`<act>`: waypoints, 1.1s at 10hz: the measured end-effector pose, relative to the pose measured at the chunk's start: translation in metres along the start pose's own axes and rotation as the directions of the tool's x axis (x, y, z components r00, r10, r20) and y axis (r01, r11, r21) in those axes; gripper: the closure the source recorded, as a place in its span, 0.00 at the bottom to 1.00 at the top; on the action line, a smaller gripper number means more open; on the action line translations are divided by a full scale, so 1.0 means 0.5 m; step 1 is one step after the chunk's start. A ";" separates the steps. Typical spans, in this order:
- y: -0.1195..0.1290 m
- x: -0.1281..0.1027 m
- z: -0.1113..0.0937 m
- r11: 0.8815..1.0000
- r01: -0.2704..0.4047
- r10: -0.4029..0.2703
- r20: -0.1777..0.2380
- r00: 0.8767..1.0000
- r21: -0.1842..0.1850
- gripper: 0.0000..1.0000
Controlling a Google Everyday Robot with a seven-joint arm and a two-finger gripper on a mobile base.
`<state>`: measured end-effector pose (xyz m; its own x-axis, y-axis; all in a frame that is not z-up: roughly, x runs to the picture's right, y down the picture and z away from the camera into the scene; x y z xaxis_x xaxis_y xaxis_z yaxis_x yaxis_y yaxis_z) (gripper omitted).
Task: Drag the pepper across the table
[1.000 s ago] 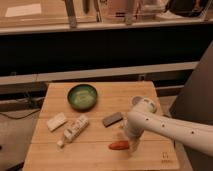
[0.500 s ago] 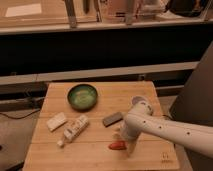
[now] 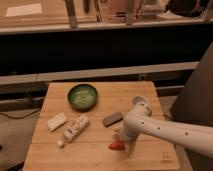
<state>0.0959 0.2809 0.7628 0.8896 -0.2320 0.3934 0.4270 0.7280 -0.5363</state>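
The pepper point(image 3: 116, 145) is a small orange-red tapered item lying on the light wooden table point(image 3: 90, 156), right of centre near the front edge. My gripper point(image 3: 126, 142) comes in from the right on a white arm point(image 3: 165, 131). It is down at the table, right at the pepper's right end and partly covering it. It is open and does not grip the pepper.
A dark grey block point(image 3: 113, 119) lies just behind the gripper. A white bottle point(image 3: 75, 129) and a white block point(image 3: 56, 121) lie at the left. A green bowl point(image 3: 82, 96) stands at the back. A small dark mark point(image 3: 164, 155) is near the front right corner.
The gripper has shifted slightly to the left. The other objects have not moved.
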 end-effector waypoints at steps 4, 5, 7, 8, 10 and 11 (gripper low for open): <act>-0.009 -0.003 0.009 1.000 0.003 -0.003 -0.002 1.000 0.002 0.20; -0.012 -0.006 0.011 1.000 0.007 -0.007 -0.002 1.000 0.002 0.20; -0.018 -0.014 0.016 1.000 0.017 -0.017 -0.005 1.000 0.002 0.20; -0.021 -0.015 0.018 1.000 0.019 -0.019 -0.005 1.000 0.003 0.20; -0.025 -0.015 0.020 1.000 0.021 -0.021 -0.007 1.000 0.005 0.20; -0.028 -0.017 0.021 1.000 0.026 -0.025 -0.008 1.000 0.005 0.20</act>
<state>0.0807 0.2793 0.7751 0.8797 -0.2558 0.4008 0.4488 0.7251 -0.5224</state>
